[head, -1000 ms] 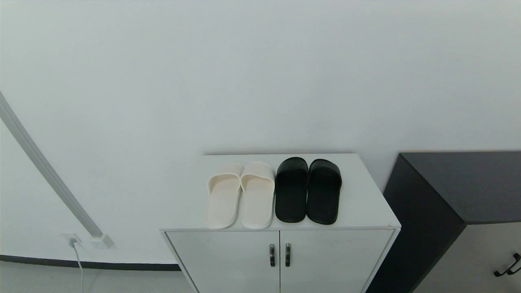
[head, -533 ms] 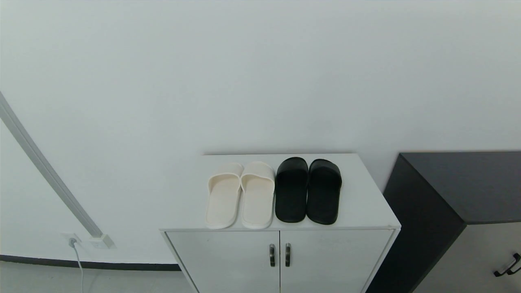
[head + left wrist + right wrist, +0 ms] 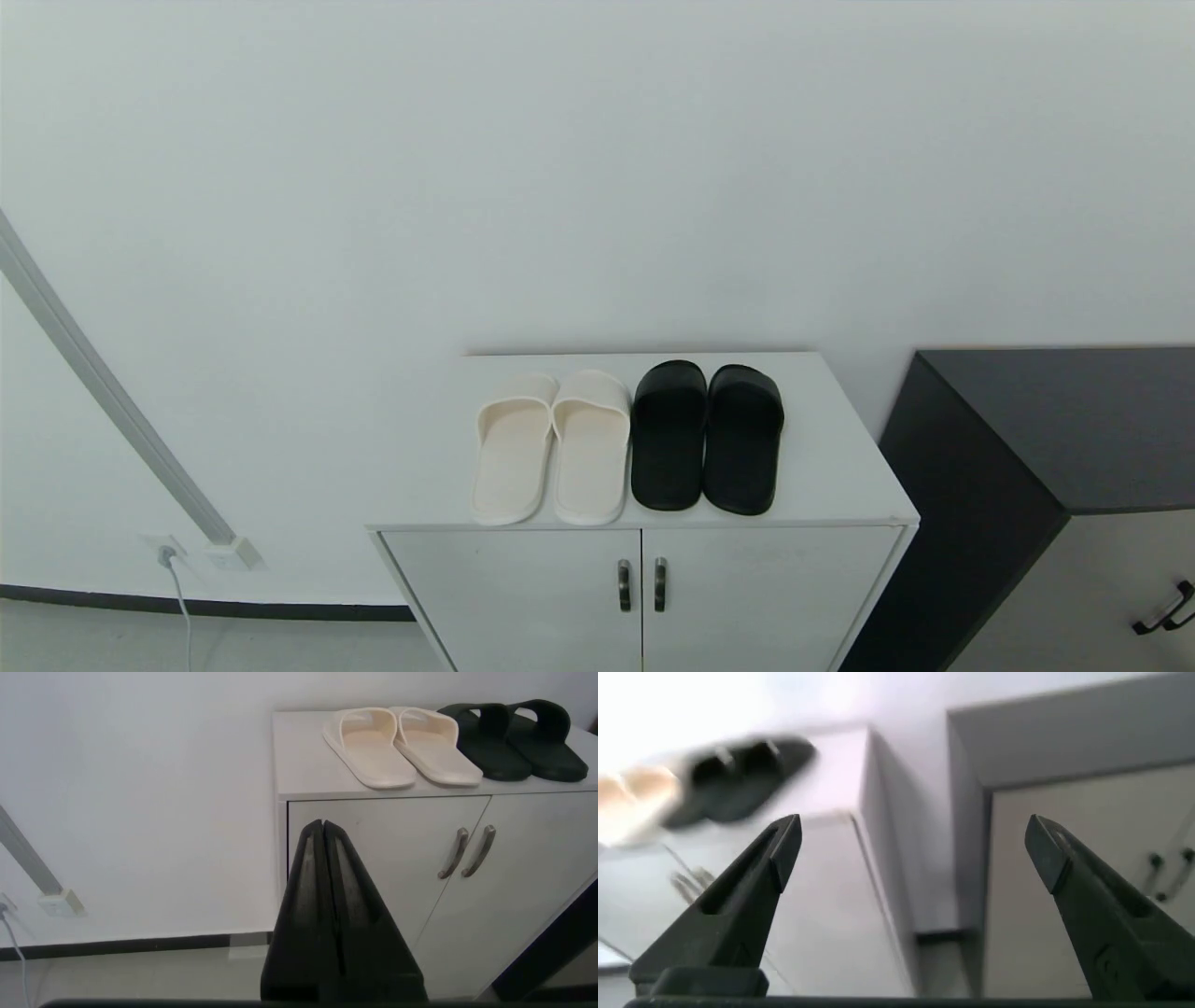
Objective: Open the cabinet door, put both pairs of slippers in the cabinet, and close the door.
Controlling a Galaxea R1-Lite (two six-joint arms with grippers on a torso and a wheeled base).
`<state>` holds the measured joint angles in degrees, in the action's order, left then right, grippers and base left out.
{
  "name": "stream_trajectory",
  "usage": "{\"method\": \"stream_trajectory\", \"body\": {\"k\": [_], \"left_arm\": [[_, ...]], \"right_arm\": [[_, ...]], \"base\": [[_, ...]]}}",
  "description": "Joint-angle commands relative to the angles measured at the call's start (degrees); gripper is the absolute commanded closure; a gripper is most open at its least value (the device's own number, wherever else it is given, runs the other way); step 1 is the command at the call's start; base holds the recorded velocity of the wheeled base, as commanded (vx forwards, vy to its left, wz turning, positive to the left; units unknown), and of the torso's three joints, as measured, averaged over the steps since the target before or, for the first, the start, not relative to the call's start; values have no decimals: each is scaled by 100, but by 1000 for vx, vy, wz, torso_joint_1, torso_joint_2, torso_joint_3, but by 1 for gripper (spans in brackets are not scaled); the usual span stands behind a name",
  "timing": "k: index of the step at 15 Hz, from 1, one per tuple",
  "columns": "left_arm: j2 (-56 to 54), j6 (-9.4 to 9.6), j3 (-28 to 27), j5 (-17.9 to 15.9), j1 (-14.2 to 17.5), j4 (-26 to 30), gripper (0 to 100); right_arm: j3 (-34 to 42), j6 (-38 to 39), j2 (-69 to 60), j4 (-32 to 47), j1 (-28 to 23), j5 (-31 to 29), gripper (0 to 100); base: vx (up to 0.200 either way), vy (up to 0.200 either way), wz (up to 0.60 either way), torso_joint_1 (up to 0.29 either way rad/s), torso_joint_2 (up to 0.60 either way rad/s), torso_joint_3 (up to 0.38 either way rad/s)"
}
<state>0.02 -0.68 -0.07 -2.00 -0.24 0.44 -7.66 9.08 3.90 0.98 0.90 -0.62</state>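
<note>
A white cabinet (image 3: 840, 467) stands against the wall with both doors closed; two dark handles (image 3: 641, 584) meet at the centre seam. On its top lie a cream pair of slippers (image 3: 551, 448) and, right of them, a black pair of slippers (image 3: 707, 437), toes toward the wall. In the left wrist view my left gripper (image 3: 324, 826) is shut with nothing in it, set back from the left door (image 3: 374, 859), with the cream slippers (image 3: 402, 745) and the handles (image 3: 470, 851) beyond. My right gripper (image 3: 915, 845) is open and empty, off to the side of the cabinet's right side (image 3: 878, 859).
A dark cabinet (image 3: 1055, 439) with a grey front and black handles (image 3: 1162, 609) stands close to the white cabinet's right side. A wall socket with a cable (image 3: 168, 560) and a slanted conduit (image 3: 103, 383) are at the left. Grey floor lies below.
</note>
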Motion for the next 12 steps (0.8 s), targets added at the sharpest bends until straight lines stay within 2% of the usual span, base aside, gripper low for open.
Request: {"method": "stream_trajectory", "body": {"k": [1,3,5,7,8,9,10,12], "left_arm": [[6,-2,-1,-2,-2,0,100],[6,-11,-1,-2,-2,0,100],[6,-11,-1,-2,-2,0,100],[6,-11,-1,-2,-2,0,100],[6,-2,-1,-2,-2,0,100],[6,-11,-1,-2,-2,0,100],[6,-11,-1,-2,-2,0,100],[6,-11,-1,-2,-2,0,100]], "right_arm": [[-1344,-205,2018,307,138,800,0],[-1309,-346,3196,-273,288,1108,0],[-1256,-671,4013,-880,1052,915,0],[-1344,-521,4655,-1266,1729,343,0],[-1388,-240,5261,-1952,2731,-412,0],[-1467,-3,5683,-2365,3434,-993,0],[-1599,208,6043,-2611,3865,-1362,0],[-2021,445,6773,-2892,4190,-1643,0]], "base": [[0,0,0,0,0,0],[0,0,0,0,0,0],[0,0,0,0,0,0],[0,0,0,0,0,0],[0,0,0,0,0,0],[0,0,0,0,0,0],[0,0,0,0,0,0],[0,0,0,0,0,0]]}}
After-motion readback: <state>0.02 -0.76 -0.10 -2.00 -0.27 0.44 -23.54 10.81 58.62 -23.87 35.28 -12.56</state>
